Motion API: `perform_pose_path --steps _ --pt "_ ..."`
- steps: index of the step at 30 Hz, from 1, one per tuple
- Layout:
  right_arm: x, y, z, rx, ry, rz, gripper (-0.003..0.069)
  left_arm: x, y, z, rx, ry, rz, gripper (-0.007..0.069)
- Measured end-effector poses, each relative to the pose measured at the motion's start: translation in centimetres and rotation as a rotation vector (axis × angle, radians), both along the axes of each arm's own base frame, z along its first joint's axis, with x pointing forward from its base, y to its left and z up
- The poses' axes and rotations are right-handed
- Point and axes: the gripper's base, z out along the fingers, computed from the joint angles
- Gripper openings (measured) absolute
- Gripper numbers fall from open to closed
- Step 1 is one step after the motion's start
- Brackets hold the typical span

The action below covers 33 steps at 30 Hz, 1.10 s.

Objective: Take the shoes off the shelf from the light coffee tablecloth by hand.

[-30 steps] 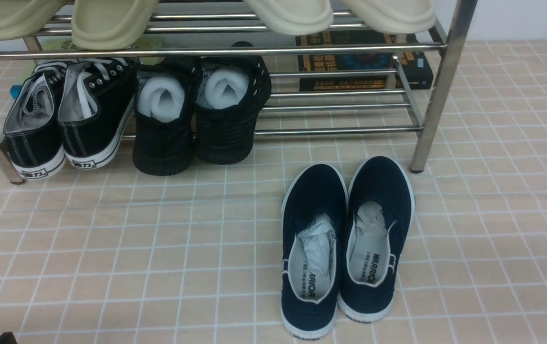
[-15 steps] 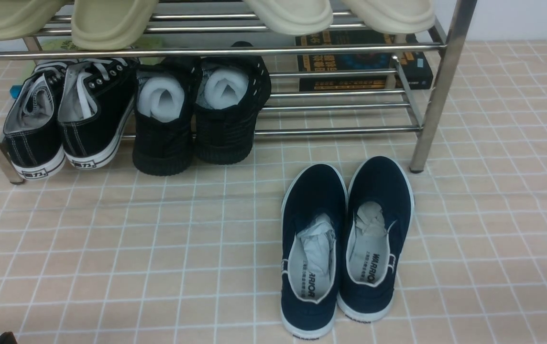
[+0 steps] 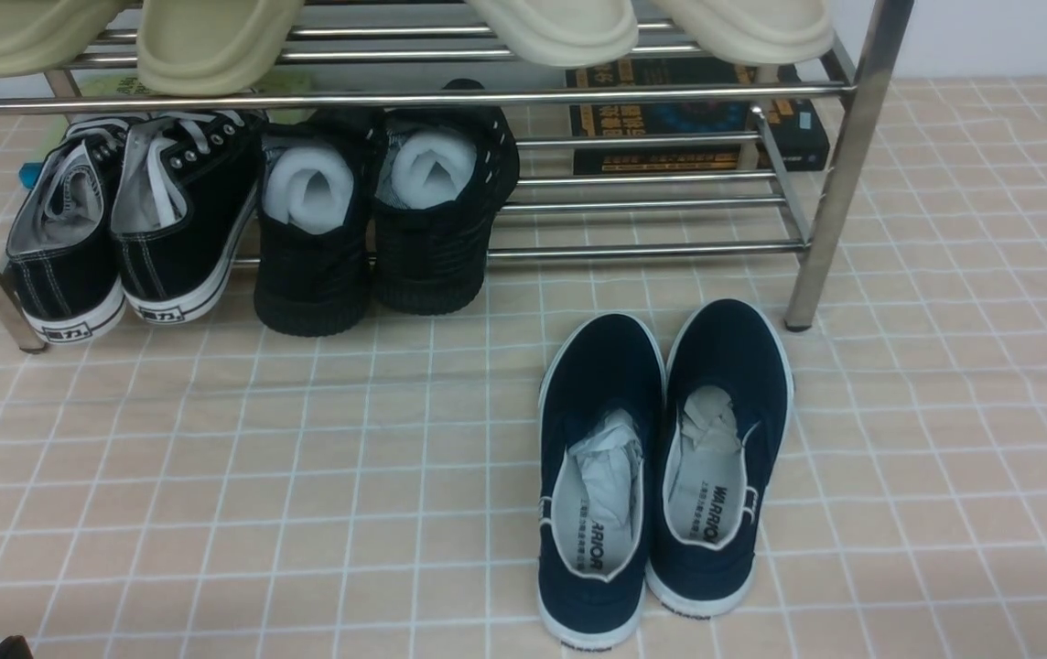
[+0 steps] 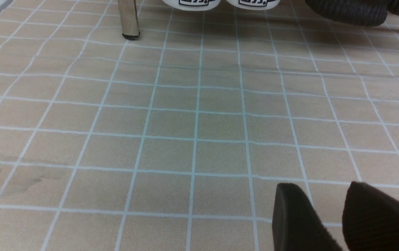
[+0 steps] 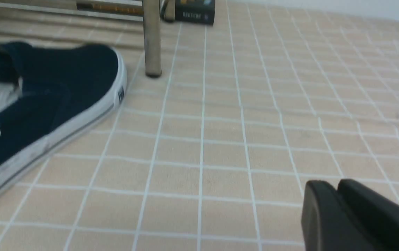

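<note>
Checked tan cloth (image 3: pixel 304 503) lies beneath paired navy slip-ons (image 3: pixel 599 384) and chrome rack (image 3: pixel 839 183).

open cloth (image 3: pixel 304 513), chrome rack leg (image 3: pixel 844 183) obstructing

The front view looks forward and steeply down from above, taking in the chrome shoe rack (image 3: pixel 825 183) across the top of its frame and the navy slip-ons (image 3: pixel 601 494) at lower right of centre, with the grid-patterned tablecloth (image 3: pixel 304 513) filling the rest. The left wrist view sits nearer the cloth, facing the rack at a lower slant; it shares the rack's leg at the front view's left edge and the heels of the black lace-up sneakers (image 3: pixel 70 293). The right wrist view, also low and close, faces the same way and shares the rack's right-hand front leg, a slip-on and the cloth.
</note>
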Motion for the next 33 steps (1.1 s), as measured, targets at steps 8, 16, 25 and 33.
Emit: perform_pose_path --steps 8,16,25,33 --pt "-0.23 0.04 -0.52 0.001 0.082 0.002 0.0089 0.00 0.00 0.00 0.000 0.000 0.000 0.0241" --pt "-0.26 0.30 -0.53 -0.001 0.087 0.051 0.0098 0.00 0.00 0.00 0.000 0.000 0.000 0.0239" --pt "-0.30 0.65 -0.53 -0.008 0.086 0.121 0.0108 0.00 0.00 0.00 0.000 0.000 0.000 0.0239" --pt "-0.30 0.66 -0.53 -0.008 0.086 0.123 0.0120 0.00 0.00 0.00 0.000 0.000 0.000 0.0239"
